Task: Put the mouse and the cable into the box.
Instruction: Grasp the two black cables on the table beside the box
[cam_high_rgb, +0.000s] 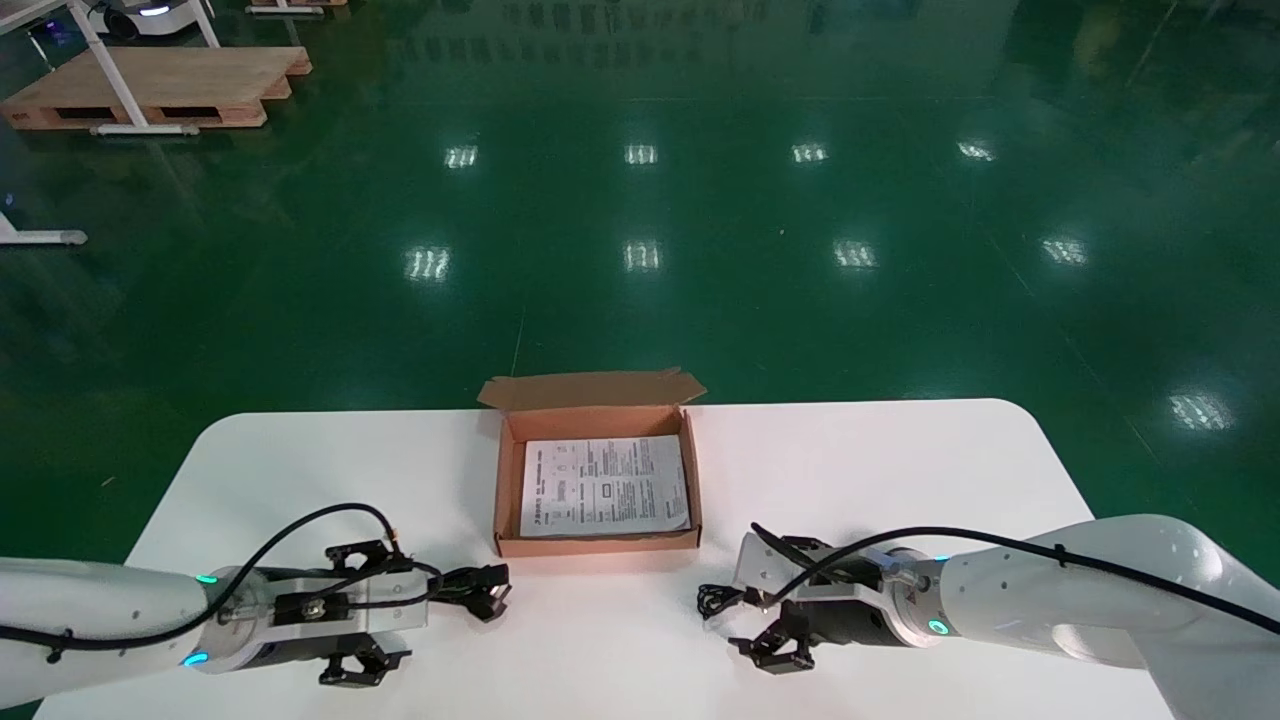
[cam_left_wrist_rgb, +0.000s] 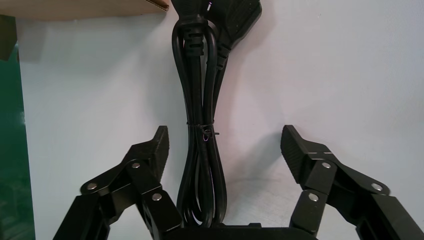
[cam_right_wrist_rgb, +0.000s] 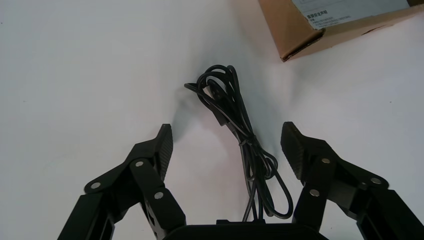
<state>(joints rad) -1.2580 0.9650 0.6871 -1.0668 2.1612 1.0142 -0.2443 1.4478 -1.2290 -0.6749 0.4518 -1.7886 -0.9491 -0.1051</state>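
The thick black cable (cam_left_wrist_rgb: 200, 100), tied in a bundle, lies on the white tabletop (cam_high_rgb: 900, 470) just off the front left corner of the box (cam_high_rgb: 600, 543). It is not inside. The left pincer (cam_high_rgb: 392, 603) straddles it, spread wide and gripping nothing. Over on the right, a thinner cable (cam_right_wrist_rgb: 235, 115) lies coiled near the box's front right corner. The right pincer (cam_high_rgb: 750, 595) gapes around its looped end, empty too. The box sits open mid-table with its lid flap back and only a printed sheet (cam_high_rgb: 605, 485) inside. No mouse shows in any view. My read: nothing is packed yet, and every grasp and placement lies ahead.
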